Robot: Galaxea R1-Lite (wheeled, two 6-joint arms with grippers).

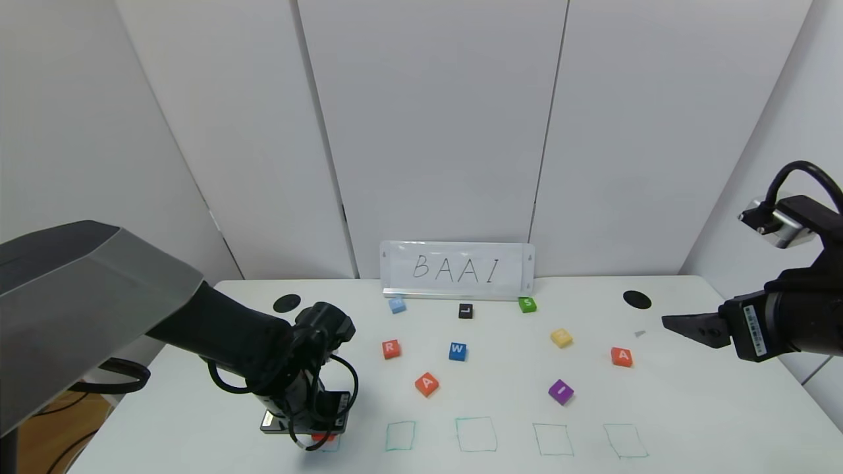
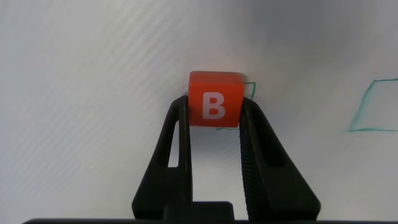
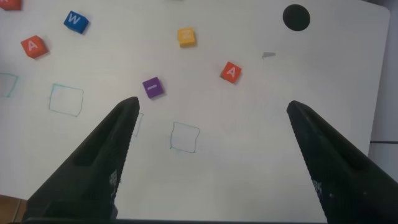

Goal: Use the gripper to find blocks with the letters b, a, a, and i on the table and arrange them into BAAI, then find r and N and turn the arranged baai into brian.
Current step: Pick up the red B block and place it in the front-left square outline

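Observation:
My left gripper (image 1: 317,437) is shut on the orange-red B block (image 2: 214,99) and holds it low over the leftmost green outline (image 2: 250,90) at the table's front left. The block shows only as a red sliver under the gripper in the head view (image 1: 322,436). One orange-red A block (image 1: 427,384) lies mid-table, the other A block (image 1: 621,356) to the right. The purple I block (image 1: 560,391) lies between them. The orange-red R block (image 1: 390,349) sits left of centre. My right gripper (image 1: 672,324) hangs open and empty above the table's right side.
A blue W block (image 1: 458,351), a yellow block (image 1: 561,338), a light blue block (image 1: 396,305), a black L block (image 1: 465,311) and a green S block (image 1: 527,304) lie farther back. A BAAI sign (image 1: 457,270) stands at the rear. Several green outlines (image 1: 475,434) line the front edge.

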